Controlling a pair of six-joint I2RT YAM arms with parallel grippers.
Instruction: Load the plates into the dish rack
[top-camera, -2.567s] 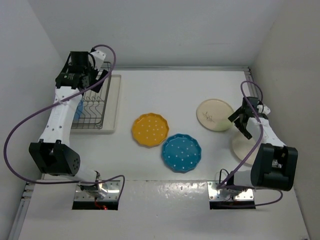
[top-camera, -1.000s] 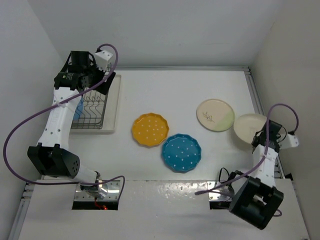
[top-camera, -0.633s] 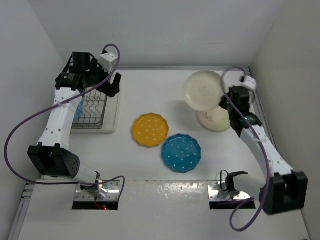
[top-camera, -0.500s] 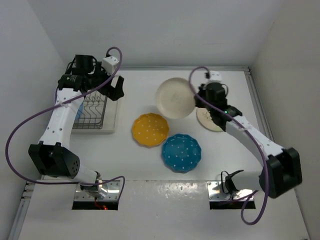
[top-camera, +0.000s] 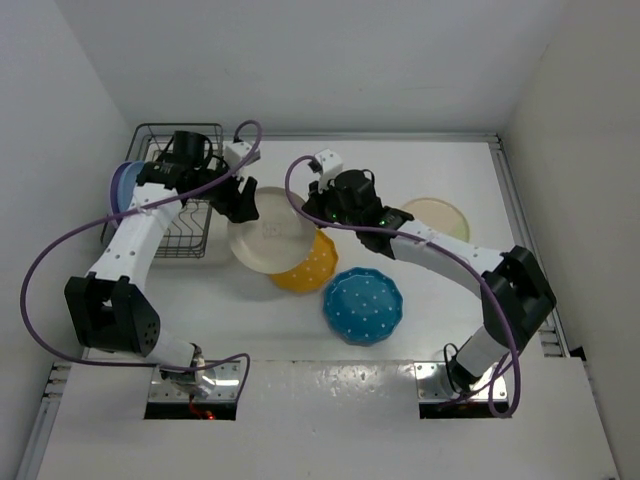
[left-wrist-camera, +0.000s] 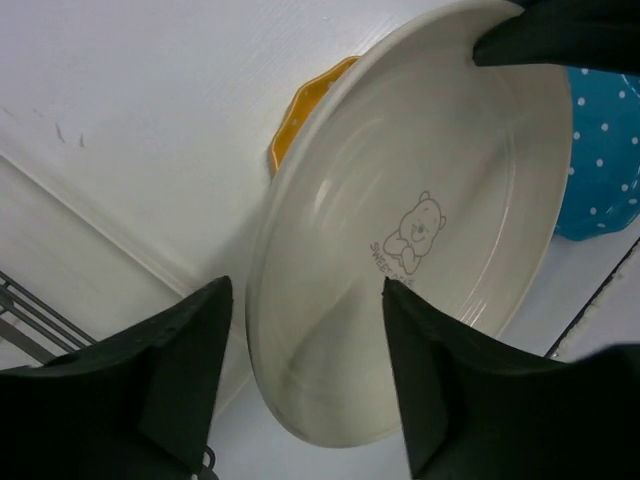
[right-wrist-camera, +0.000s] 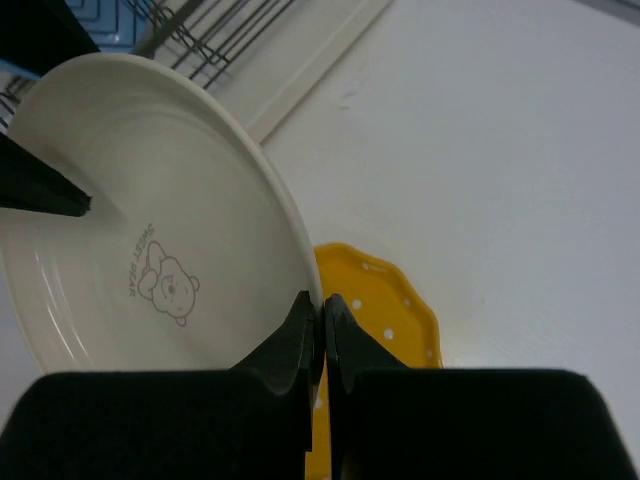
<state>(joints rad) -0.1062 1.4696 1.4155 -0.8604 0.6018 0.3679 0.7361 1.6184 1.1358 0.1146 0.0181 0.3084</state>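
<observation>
The bear-print cream plate (top-camera: 262, 245) is held tilted above the table (top-camera: 400, 160), just right of the dish rack (top-camera: 185, 222). It covers the upper left of the yellow dotted plate (top-camera: 312, 268), so only that plate's lower and right part shows from above. The right arm crosses the lower left of a second cream plate (top-camera: 440, 215) at the far right, and no marking on it can be made out. At the rack's left end a lavender-blue disc (top-camera: 121, 188) stands on edge; whether it is 1 plate or 2 cannot be told. The teal dotted plate (top-camera: 362, 305) lies flat in full view.

Only the wrist cameras show the bear and its lettering clearly; from above it is a faint smudge. The right wrist view shows the right gripper (right-wrist-camera: 320, 312) with its jaws pressed onto the bear plate's rim, pinching it. The left wrist view shows the left gripper (left-wrist-camera: 305, 295) with jaws spread wide and the plate's near rim between its 2 fingers (left-wrist-camera: 165, 390); whether they touch it cannot be told.

From above, the count is 2 cream plates, 1 yellow, 1 teal, 1 lavender-blue disc, 1 rack and 2 grippers.
</observation>
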